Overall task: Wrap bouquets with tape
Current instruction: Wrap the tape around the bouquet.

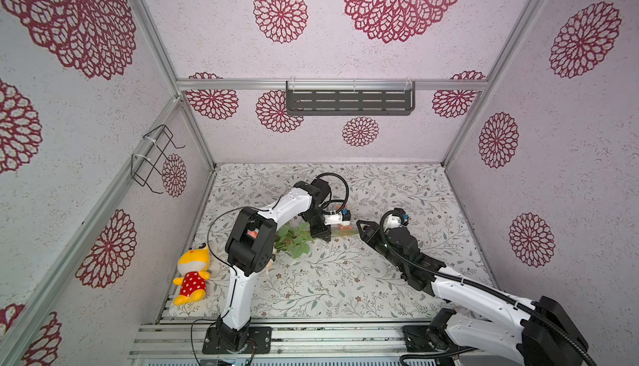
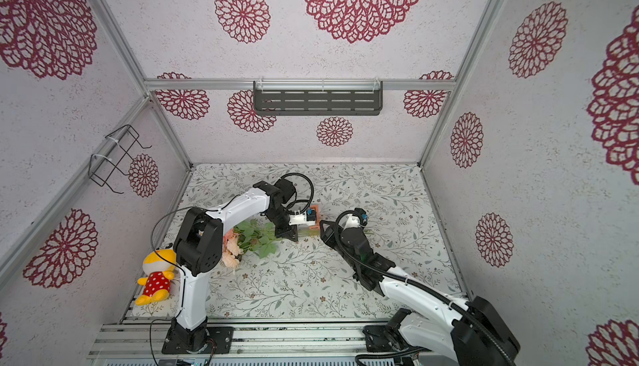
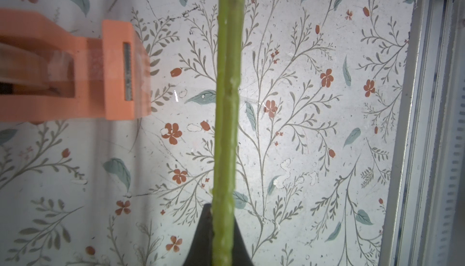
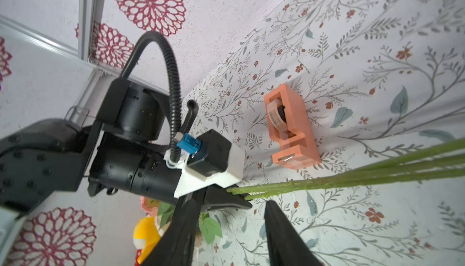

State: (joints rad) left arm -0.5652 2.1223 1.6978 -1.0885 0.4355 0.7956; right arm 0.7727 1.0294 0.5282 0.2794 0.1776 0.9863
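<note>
- While the left gripper (image 4: 238, 198) pinches the bouquet (image 4: 352, 176) by its stems at the middle of the table (image 1: 345, 284), wrapping looks unstarted.
- The right gripper (image 1: 361, 225) hovers nearby, parted and empty; the tape dispenser (image 4: 292, 126) stands beside the stems.

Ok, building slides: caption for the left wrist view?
Green bouquet stems clamped in the shut left hand, orange tape dispenser nearby.
</note>
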